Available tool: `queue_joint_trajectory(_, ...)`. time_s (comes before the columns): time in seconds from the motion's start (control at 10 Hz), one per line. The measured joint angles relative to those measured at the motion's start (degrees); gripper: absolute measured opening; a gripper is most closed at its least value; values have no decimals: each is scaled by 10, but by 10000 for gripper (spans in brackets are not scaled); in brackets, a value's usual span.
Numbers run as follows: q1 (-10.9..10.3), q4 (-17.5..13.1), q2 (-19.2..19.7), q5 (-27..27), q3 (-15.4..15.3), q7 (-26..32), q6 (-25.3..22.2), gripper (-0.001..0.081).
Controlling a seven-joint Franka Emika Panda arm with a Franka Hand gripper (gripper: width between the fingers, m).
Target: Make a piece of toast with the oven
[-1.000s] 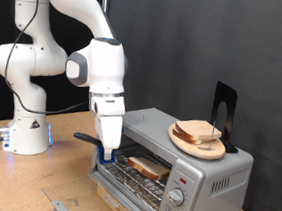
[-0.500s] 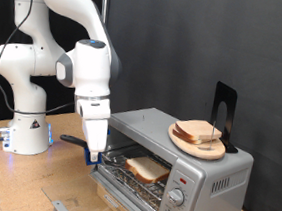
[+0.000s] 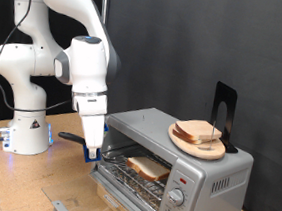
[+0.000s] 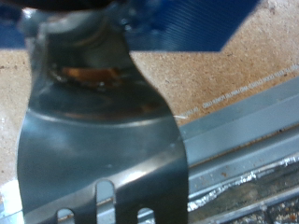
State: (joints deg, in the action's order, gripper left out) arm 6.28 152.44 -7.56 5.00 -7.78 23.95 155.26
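The silver-grey oven [image 3: 213,174] stands at the exterior view's right with its glass door [image 3: 123,187] folded down. One piece of toast [image 3: 147,167] lies on the wire rack inside. More bread slices [image 3: 197,131] lie on a round wooden plate [image 3: 193,146] on the oven's roof. My gripper [image 3: 91,152] hangs just left of the open door, at its edge. It is shut on a metal spatula whose black handle [image 3: 70,137] sticks out leftward. In the wrist view the slotted spatula blade [image 4: 98,149] fills the frame over the door's edge [image 4: 245,149].
A black stand [image 3: 223,115] rises behind the plate on the oven roof. The robot base [image 3: 26,135] with its blue light and cables sits at the left on the wooden table [image 3: 13,184]. Two knobs [image 3: 176,197] are on the oven's front right.
My gripper has pulled back leftward out of the oven opening with the spatula. The toast stays on the rack.
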Motion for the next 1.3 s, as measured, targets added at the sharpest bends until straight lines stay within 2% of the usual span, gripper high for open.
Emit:
queue_joint_trajectory(0.3,-4,-2,5,2,-21,-36,-1,400)
queue_joint_trajectory(0.7,-9,-3,5,42,-22,4,0,400)
queue_joint_trajectory(0.9,-14,2,-3,80,-21,43,-2,400)
queue_joint_trajectory(1.1,-18,34,-31,121,-8,110,-2,400)
queue_joint_trajectory(1.3,-17,67,-66,152,18,167,-6,400)
